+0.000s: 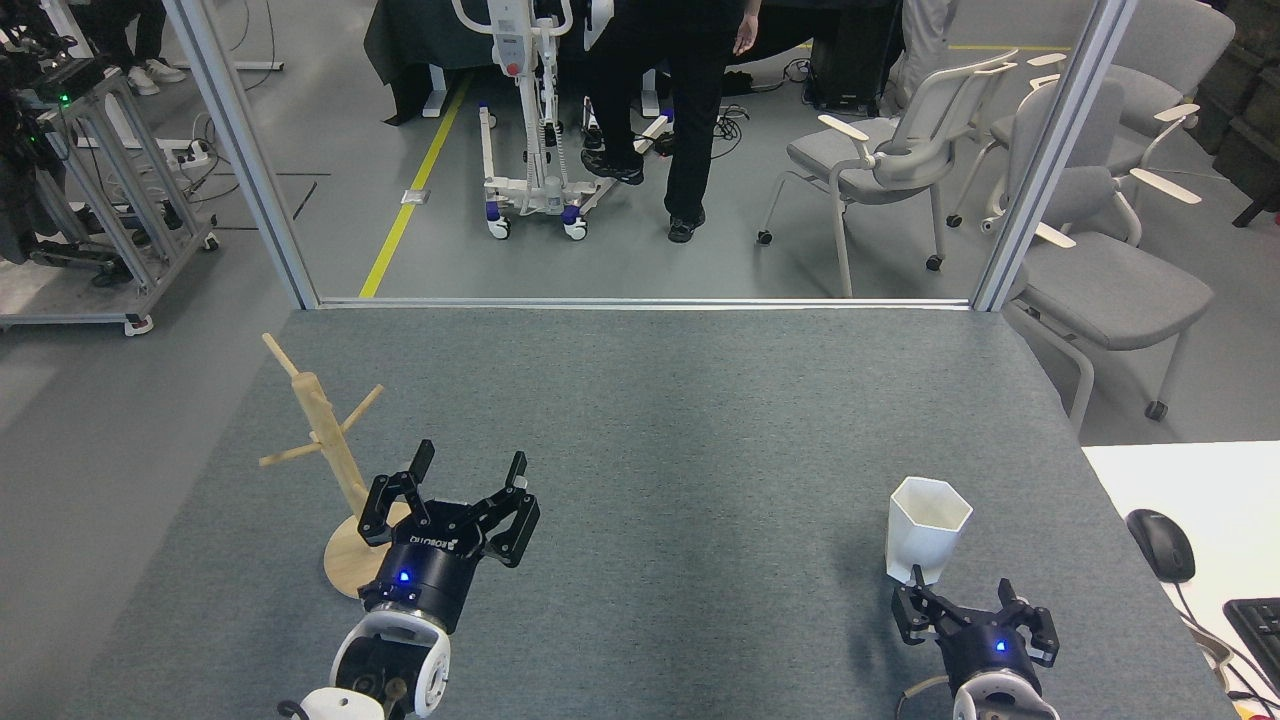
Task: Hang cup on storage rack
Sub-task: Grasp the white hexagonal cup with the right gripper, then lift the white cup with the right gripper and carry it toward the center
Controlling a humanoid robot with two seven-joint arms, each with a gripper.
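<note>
The cup (928,530), a white faceted mug with a hexagonal rim, stands upright on the grey table at the near right; its handle does not show. My right gripper (960,583) is open just in front of it, its left finger close to the cup's base, nothing between the fingers. The storage rack (322,428), a light wooden post with angled pegs on a round base (343,565), stands at the near left with no cup on it. My left gripper (470,458) is open and empty, well above the table near the rack.
The grey felt table (660,420) ends at a metal frame at the back. A white desk with a black mouse (1160,545) and a keyboard borders the right edge. Beyond the table are grey chairs, a wheeled stand and a standing person.
</note>
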